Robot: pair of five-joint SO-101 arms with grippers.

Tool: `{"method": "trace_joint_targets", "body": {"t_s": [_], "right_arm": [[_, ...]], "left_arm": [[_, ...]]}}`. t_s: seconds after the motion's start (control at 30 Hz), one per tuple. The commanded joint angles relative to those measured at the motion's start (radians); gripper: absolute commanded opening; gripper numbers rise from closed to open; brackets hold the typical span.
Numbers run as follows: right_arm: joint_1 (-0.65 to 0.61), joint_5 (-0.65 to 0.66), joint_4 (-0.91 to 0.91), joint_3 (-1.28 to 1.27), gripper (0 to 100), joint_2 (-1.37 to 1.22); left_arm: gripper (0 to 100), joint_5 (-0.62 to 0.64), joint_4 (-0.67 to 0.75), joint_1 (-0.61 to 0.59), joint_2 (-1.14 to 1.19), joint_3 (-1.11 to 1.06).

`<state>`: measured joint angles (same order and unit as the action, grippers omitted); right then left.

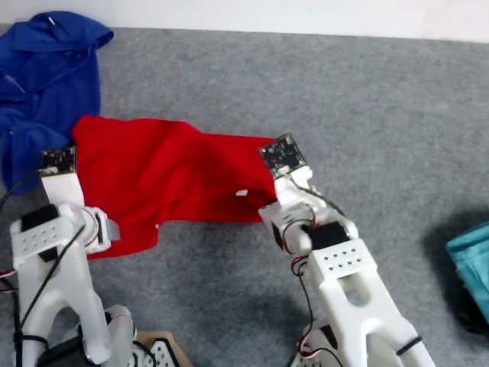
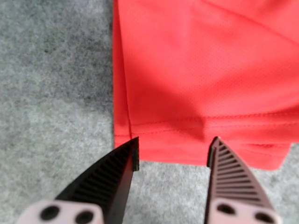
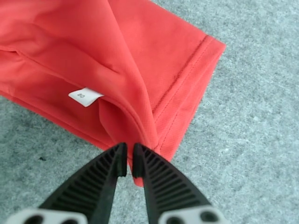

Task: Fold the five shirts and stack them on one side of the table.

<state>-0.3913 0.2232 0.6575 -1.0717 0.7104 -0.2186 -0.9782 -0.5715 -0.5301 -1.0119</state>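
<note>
the high camera looks down from well above onto the grey table (image 1: 382,115), while each wrist camera faces down from close by at a different edge of the red shirt (image 1: 168,176), which all three views share.

The teal cloth (image 1: 474,260) and blue shirt (image 1: 46,84) run off the edges.

red shirt (image 2: 196,70) looking like fine mesh-knit cloth, matt, hem stitched. grey table cover (image 3: 252,140) coming across fuzzy, felt-like. left gripper (image 2: 174,151) fingers (image 2: 107,177) showing ribbed matt black plastic, arm shells (image 1: 344,264) looking smooth white plastic.
</note>
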Motion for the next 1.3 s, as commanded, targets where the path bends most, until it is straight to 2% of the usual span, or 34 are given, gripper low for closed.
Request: {"method": "trace_joint_targets", "body": {"t_s": [0.0,0.3,0.53,0.73,0.83,0.93,1.07,1.27], "right_arm": [[-0.007,-0.005,-0.016,0.004,3.7,0.027],[-0.010,-0.009,-0.018,0.005,3.7,0.027],[-0.010,-0.011,-0.018,0.004,3.6,0.027],[-0.012,-0.011,-0.018,0.004,3.4,0.027],[-0.012,-0.011,-0.018,0.004,3.3,0.027],[-0.012,-0.011,-0.018,0.004,3.3,0.027],[-0.012,-0.009,-0.018,0.004,3.3,0.027],[-0.012,-0.005,-0.018,0.002,3.3,0.027]], "left_arm": [[23,-0.006,0.054,0.015,-0.028,-0.013],[22,-0.003,0.058,-0.073,-0.027,-0.027],[22,-0.002,0.063,-0.065,-0.027,-0.045],[22,0.028,0.141,-0.067,-0.027,-0.093],[17,0.095,0.143,-0.065,-0.027,-0.085],[11,0.110,0.144,-0.033,-0.027,-0.073],[11,0.112,0.144,0.005,-0.027,-0.073],[11,0.112,0.144,0.001,-0.027,-0.085]]}}
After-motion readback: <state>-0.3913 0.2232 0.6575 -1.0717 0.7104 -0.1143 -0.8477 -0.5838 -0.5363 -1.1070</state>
